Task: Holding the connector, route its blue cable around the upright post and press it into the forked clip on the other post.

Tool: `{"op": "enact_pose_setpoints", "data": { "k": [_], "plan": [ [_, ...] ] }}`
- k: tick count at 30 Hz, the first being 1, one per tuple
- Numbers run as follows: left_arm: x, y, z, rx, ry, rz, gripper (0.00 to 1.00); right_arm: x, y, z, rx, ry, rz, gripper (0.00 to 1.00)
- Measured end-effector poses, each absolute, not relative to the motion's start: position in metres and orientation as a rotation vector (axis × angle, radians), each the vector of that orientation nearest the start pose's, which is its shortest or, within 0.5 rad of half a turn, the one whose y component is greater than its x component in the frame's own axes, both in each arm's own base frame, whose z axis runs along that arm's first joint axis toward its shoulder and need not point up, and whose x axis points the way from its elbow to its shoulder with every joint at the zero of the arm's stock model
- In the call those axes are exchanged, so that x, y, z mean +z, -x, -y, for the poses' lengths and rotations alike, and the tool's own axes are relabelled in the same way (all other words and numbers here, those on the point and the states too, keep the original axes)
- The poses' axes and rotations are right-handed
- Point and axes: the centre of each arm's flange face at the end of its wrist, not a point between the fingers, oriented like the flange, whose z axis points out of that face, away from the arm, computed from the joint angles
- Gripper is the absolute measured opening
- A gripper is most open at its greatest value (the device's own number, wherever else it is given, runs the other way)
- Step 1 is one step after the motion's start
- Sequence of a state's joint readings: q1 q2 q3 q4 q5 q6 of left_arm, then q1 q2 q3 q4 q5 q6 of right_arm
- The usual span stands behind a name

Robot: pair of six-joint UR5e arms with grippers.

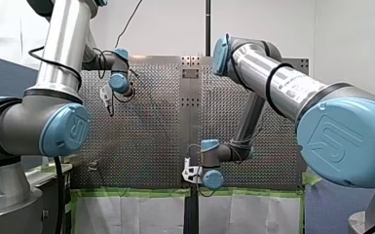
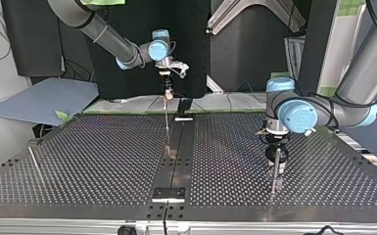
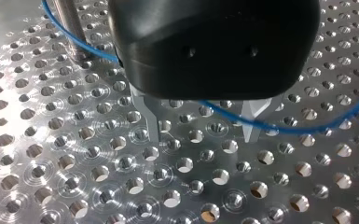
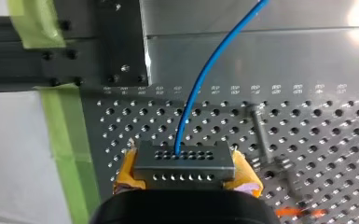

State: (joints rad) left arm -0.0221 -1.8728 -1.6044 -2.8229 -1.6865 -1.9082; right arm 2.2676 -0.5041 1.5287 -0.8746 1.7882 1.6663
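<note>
My right gripper (image 4: 185, 173) is shut on the grey connector (image 4: 184, 161), with yellow pads on both of its sides. The blue cable (image 4: 205, 74) leaves the connector's top face and runs away over the plate. In the top view my right gripper (image 2: 167, 89) hangs at the far edge with a metal post standing below it. My left gripper (image 3: 201, 137) stands open just above the perforated plate. The cable (image 3: 289, 128) crosses at its metal fingers (image 3: 151, 121) and curves round an upright post (image 3: 70, 28) beside it. The same post (image 2: 273, 182) shows under my left gripper (image 2: 275, 164).
A slim metal post (image 2: 33, 159) stands near the top view's left edge, and another post (image 4: 261, 135) rises from the plate ahead of the connector. A small black block (image 2: 183, 105) sits on the centre rail (image 2: 176, 161). Green tape (image 4: 65, 126) lines the table's edge.
</note>
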Motion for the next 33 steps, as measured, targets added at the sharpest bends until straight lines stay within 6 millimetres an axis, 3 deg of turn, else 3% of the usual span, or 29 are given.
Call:
{"op": "enact_pose_setpoints", "data": {
  "k": [22, 33],
  "plan": [
    [0.330, -0.580, 0.127, -0.083, 0.377, -1.634, 0.84, -0.191, -0.447, 0.433, 1.347, -1.652, 1.174, 0.27],
    [0.327, -0.578, 0.127, -0.075, 0.379, -1.653, 0.84, -0.246, -0.416, 0.418, 1.264, -1.689, 1.210, 0.27]
  ]
}}
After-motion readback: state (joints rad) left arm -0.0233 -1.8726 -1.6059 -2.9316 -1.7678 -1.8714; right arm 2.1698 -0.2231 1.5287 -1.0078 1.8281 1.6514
